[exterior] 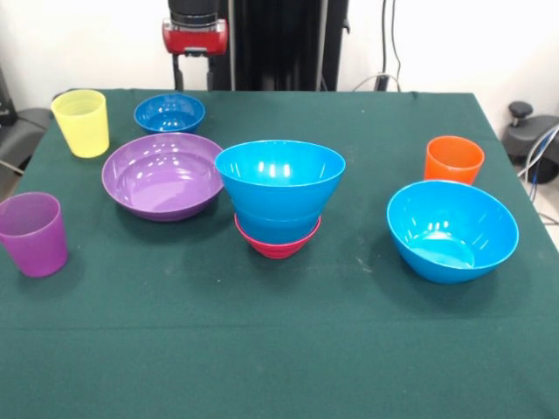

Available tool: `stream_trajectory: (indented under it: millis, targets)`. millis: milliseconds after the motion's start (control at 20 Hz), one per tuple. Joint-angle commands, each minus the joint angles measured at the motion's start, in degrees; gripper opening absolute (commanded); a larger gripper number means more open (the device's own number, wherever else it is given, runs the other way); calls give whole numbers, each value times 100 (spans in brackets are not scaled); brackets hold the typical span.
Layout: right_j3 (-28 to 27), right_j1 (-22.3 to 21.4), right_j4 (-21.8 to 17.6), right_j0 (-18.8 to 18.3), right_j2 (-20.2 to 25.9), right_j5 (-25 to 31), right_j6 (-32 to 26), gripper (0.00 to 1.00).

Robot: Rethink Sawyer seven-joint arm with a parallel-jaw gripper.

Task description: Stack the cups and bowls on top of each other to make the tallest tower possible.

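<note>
A short tower stands mid-table: a small magenta bowl (277, 242) at the base with a blue bowl (279, 188) sitting in it. A wide shallow purple bowl (162, 175) lies to its left, touching or nearly touching it. A small dark blue bowl (169, 113) sits behind that. A large blue bowl (452, 230) rests at the right, upright on the table. The yellow cup (81, 122) stands far left, the purple cup (34, 233) at the left edge, the orange cup (453, 160) at right. The gripper (194, 65) is drawn back at the top edge.
The green cloth-covered table (279, 349) has its front part bare. The robot's black pedestal (279, 44) stands behind the far edge. Cables and dark equipment (528, 131) lie off the table at right.
</note>
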Motion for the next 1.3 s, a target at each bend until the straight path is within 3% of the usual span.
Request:
stream_trajectory:
  millis: [50,300,950,1300]
  targets:
    - [-831,368,-122,-13,872,554,61,100]
    - [-1039,707,165,422,363,59,216,100]
    - [-1338,1122,493,866,-20,-312,350,100]
    - [-1305,980,286,600,349,58,321,100]
